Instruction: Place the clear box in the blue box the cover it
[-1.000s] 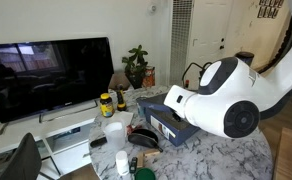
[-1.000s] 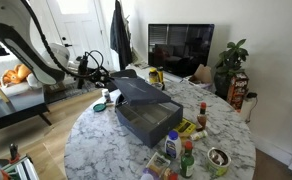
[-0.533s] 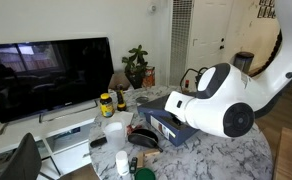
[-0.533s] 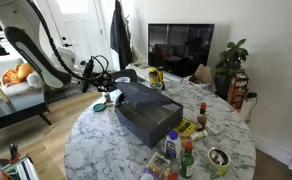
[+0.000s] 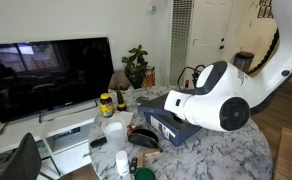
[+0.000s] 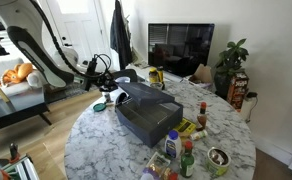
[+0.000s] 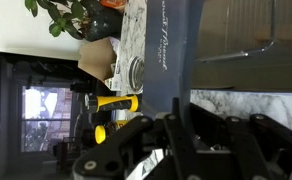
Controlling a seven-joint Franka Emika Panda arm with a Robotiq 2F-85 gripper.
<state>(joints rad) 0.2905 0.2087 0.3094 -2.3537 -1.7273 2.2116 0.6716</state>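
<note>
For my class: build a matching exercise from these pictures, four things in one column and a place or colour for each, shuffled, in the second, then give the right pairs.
Column one:
1. blue box
2. television
3. potted plant
4. coat

Column two:
A. green leaves
B. hanging up beyond the table
C. dark, reflective screen
D. resting on the marble table

Pairs: 1-D, 2-C, 3-A, 4-B.

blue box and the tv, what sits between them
A yellow-lidded jar stands between the blue box and the tv, seen in an exterior view.
</note>
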